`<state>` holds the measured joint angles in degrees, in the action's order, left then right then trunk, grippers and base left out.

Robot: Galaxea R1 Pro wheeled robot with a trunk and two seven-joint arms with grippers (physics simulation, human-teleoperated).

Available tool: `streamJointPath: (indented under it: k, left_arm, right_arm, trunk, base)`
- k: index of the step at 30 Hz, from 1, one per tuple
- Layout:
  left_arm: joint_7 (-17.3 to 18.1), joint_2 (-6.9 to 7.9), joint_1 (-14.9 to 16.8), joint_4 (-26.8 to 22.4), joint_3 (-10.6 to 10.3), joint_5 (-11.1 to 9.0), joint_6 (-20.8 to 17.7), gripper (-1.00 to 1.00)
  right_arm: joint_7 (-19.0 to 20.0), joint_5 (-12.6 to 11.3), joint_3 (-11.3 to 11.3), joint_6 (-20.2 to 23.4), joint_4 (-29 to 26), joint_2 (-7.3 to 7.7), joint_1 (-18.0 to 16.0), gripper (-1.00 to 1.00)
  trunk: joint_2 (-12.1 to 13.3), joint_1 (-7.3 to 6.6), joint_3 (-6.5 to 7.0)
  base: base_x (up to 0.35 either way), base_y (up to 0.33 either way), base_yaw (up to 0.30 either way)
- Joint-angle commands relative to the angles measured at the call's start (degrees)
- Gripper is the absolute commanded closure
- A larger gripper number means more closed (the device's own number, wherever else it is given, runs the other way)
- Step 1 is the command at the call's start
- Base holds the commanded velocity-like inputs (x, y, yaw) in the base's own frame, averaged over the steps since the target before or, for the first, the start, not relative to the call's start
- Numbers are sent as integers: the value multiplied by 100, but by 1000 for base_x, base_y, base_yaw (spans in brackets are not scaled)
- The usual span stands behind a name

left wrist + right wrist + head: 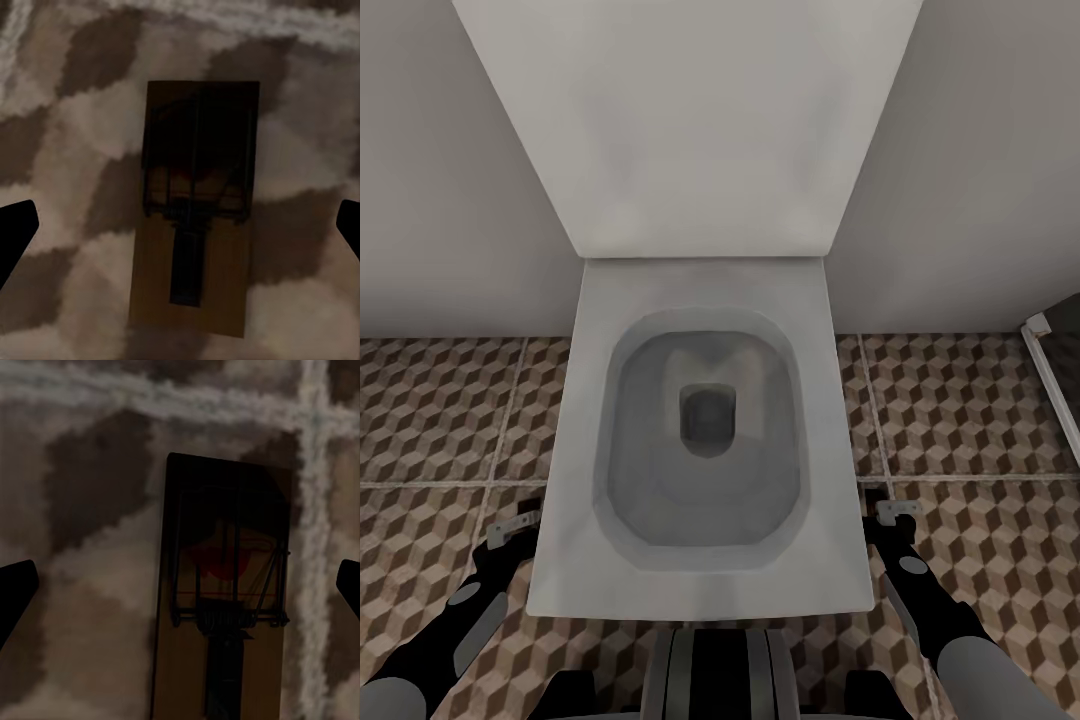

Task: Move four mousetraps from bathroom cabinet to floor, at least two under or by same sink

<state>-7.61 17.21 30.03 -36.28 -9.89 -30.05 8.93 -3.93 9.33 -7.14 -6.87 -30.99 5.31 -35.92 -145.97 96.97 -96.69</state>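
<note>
Mousetrap [193, 210]: flat brown board, dark wire, flat on bathroom floor [67, 150], between wide-open, empty left tool [180, 225] tips. Second mousetrap [223, 592] likewise, between spread right tool [180, 585] tips, grout line at 3 o'clock.

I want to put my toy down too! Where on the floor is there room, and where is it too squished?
Open floor lies left of the toilet up to the wall, and more on its right, between toilet and the white frame. It is crowded near the toilet's front corners: the left gripper and right gripper hang there, each wrist view showing a mousetrap lying on tile.
</note>
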Motion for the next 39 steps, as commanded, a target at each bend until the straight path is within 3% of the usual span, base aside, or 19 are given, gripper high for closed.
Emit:
streamJointPath:
  k: [1,23,39]
  left_arm:
    - [-47,9,3,-1,-48,-45,29,-100]
    - [-48,19,3,-10,-37,-53,38,-100]
    - [-48,20,3,-6,-31,-54,39,-100]
  right_arm:
    - [-12,60,-17,-16,5,-3,-3,-100]
    - [-12,59,-17,-16,5,-1,-3,-100]
    - [-12,59,-19,-16,5,1,-3,-100]
  trunk:
    - [-1,-1,-3]
    - [-1,-1,-3]
    - [-1,-1,-3]
  base:
    - [0,0,0]
    - [-8,0,0]
    - [-287,0,0]
